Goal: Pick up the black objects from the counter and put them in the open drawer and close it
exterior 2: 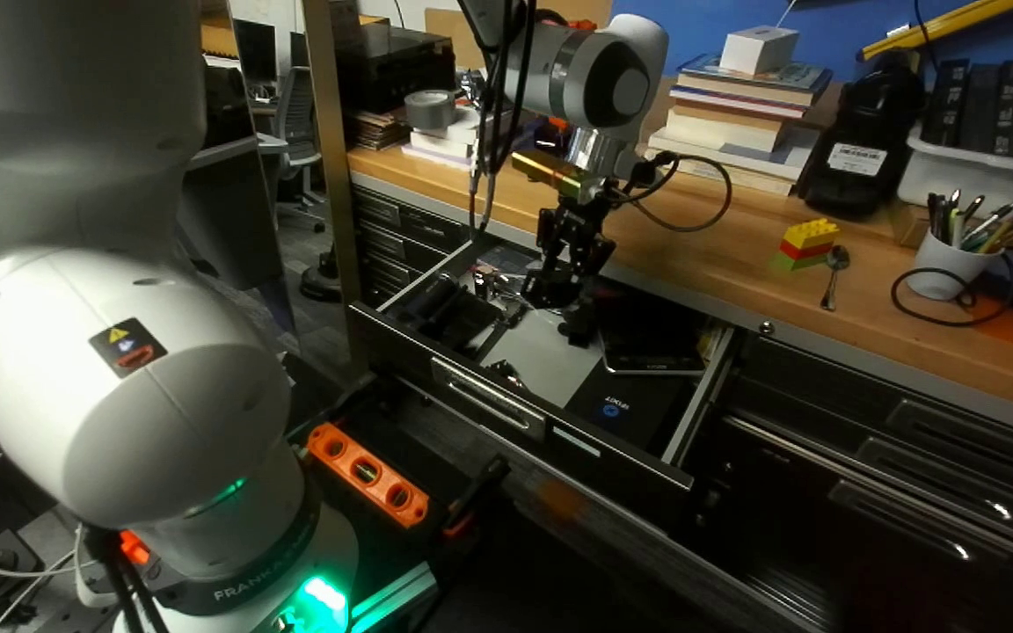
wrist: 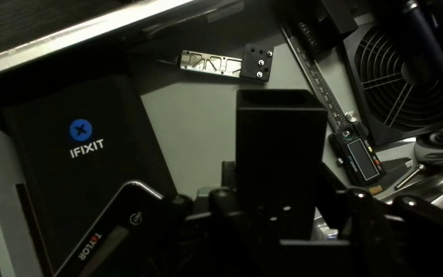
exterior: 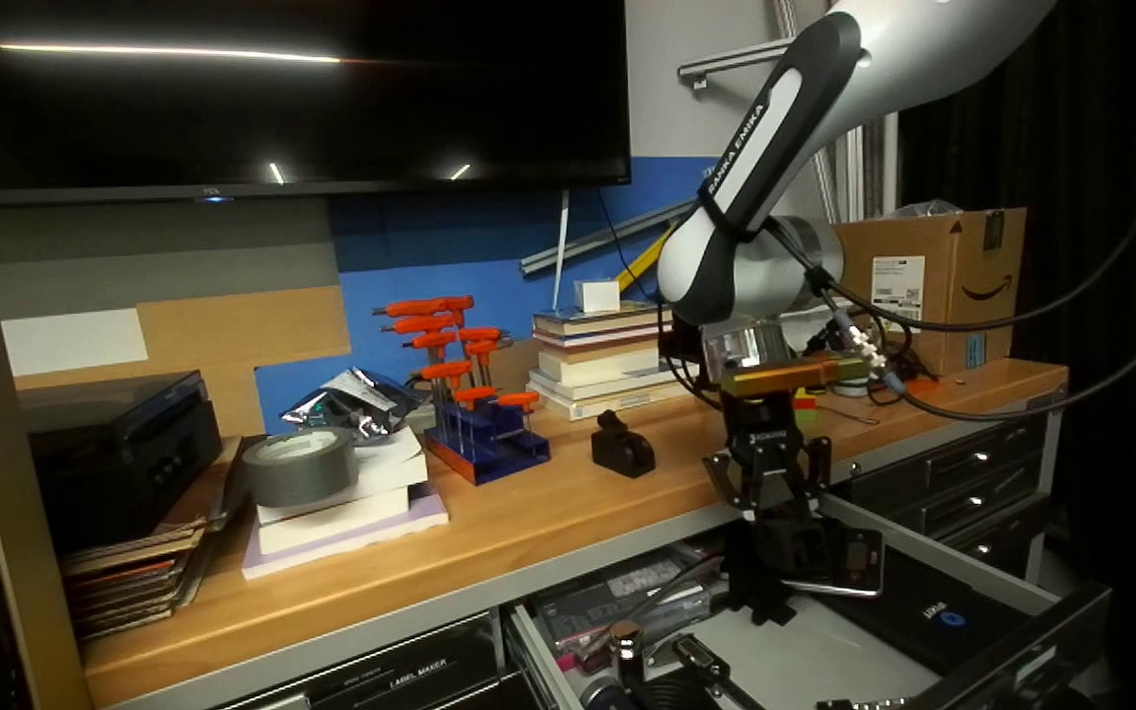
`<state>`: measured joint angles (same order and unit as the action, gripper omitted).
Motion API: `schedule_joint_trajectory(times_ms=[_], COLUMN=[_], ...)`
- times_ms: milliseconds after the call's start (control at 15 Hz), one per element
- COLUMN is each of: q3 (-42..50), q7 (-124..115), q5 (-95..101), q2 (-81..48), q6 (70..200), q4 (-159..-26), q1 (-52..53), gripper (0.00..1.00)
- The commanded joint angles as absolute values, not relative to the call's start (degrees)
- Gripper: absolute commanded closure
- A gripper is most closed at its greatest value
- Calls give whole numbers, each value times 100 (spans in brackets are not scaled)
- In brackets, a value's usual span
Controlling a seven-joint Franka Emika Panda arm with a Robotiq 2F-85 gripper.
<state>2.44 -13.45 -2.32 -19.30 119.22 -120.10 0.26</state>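
My gripper (exterior: 782,508) is shut on a chunky black block (exterior: 793,550), holding it low over the open drawer (exterior: 948,552). The gripper (exterior 2: 570,257), block (exterior 2: 552,288) and drawer (exterior 2: 702,396) also show in an exterior view. In the wrist view, the block (wrist: 281,142) stands between the fingers (wrist: 279,188), above the drawer's pale floor. A dark shape (exterior 2: 577,323) lies beneath it; I cannot tell whether it is shadow or an object. Another small black block (exterior: 622,449) sits on the wooden counter (exterior: 519,523), left of the gripper.
The drawer holds an iFixit case (wrist: 87,142), a Taylor scale (wrist: 110,234), a caliper (wrist: 354,154), a fan (wrist: 406,77) and a metal-and-black part (wrist: 221,63). A blue tool stand (exterior: 484,434), book stacks (exterior: 598,365) and tape (exterior: 300,468) stand on the counter.
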Motion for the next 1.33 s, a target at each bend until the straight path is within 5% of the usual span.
schedule_joint_trajectory(times_ms=[0, 1067, 1133, 1267], q3=[289, 369, 358, 329], q7=[-1309, -795, -790, -741], q5=[-455, -822, -847, -853], q2=[-1816, -2405, -2417, -2355], q6=[12533, 13405, 13388, 13328], q4=[-12403, -12785, -12794, -12839], q1=[-91, -649, -647, -615], gripper=[74, 74, 37, 16])
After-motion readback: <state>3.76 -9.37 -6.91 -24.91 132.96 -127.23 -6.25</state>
